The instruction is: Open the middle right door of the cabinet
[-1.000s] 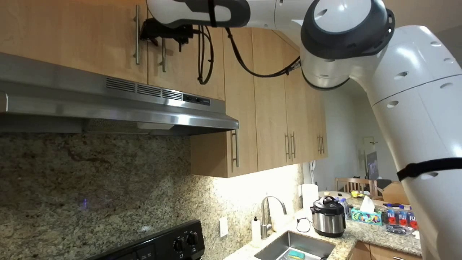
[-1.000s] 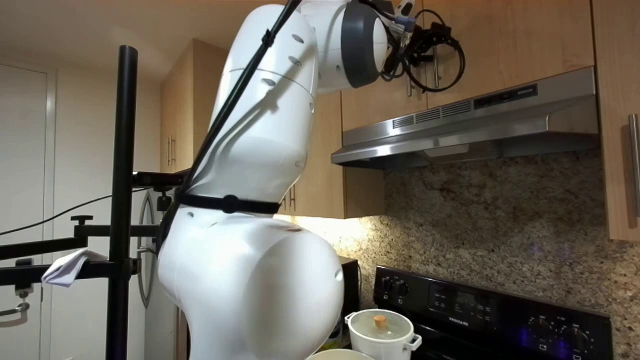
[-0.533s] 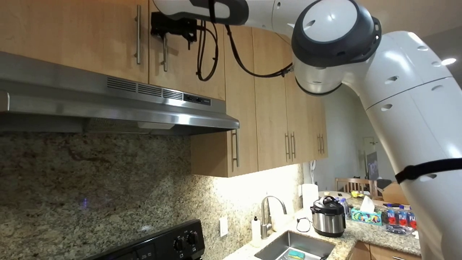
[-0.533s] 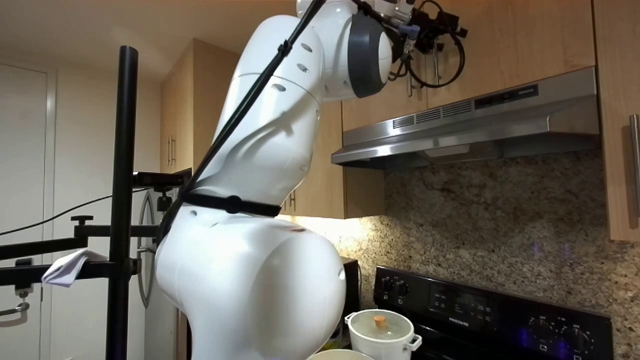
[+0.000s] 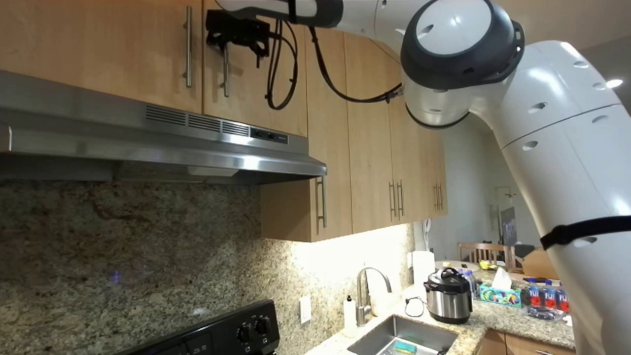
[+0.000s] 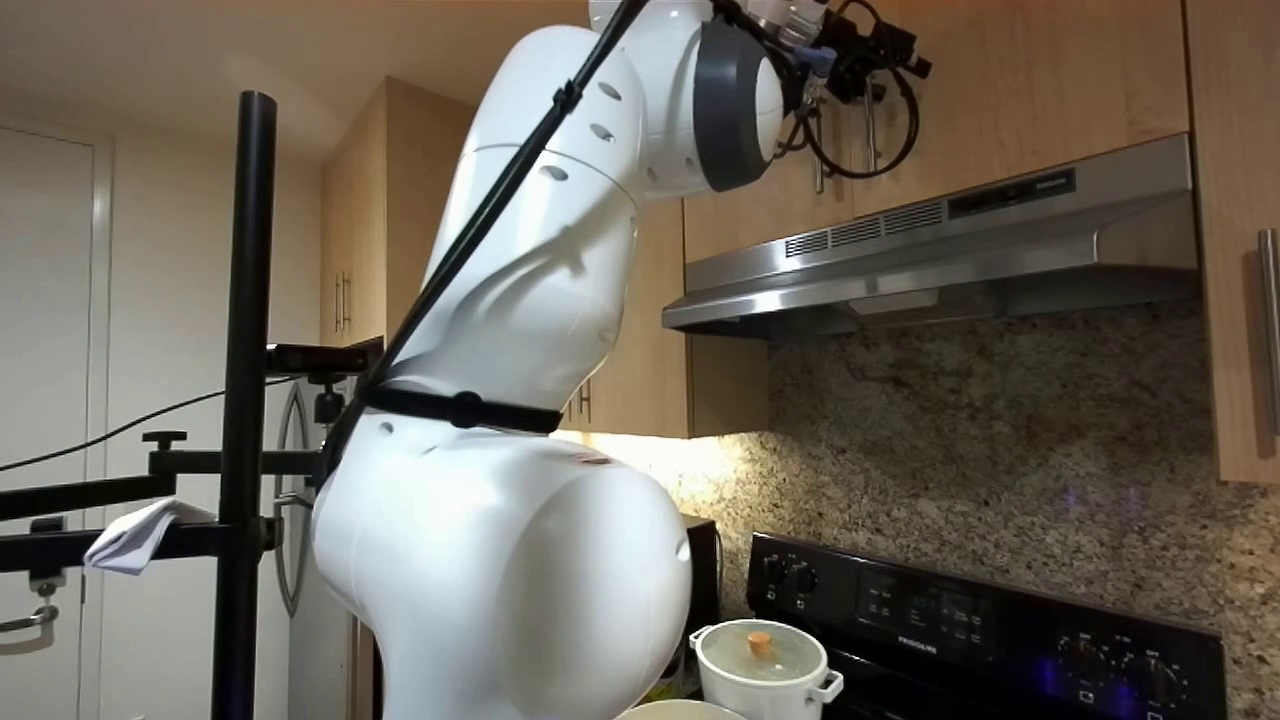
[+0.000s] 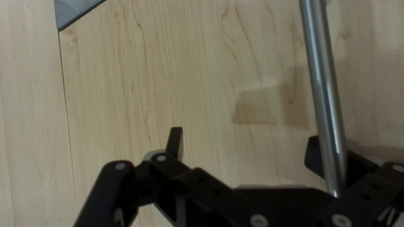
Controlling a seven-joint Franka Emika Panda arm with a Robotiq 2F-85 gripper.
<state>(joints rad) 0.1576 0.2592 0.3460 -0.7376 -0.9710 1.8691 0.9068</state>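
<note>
Middle right door (image 5: 254, 88), short, flat and light-wood, closed at the upper left of centre in an exterior view. Black two-finger gripper (image 7: 244, 143) along the bottom of the wrist view, jaws spread wide with nothing clasped, one fingertip (image 7: 311, 154) partly hidden behind a slim brushed-metal bar handle (image 7: 325, 94), touching or not impossible to tell. Readable: "FRIGIDAIRE" on a black stove panel (image 6: 1020, 620) and "FIJI" on clear, blue-capped bottles (image 5: 549, 298), each at lower right in an exterior view.

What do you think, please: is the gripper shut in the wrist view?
No, the wrist view shows the gripper open, its fingers standing wide apart.
</note>
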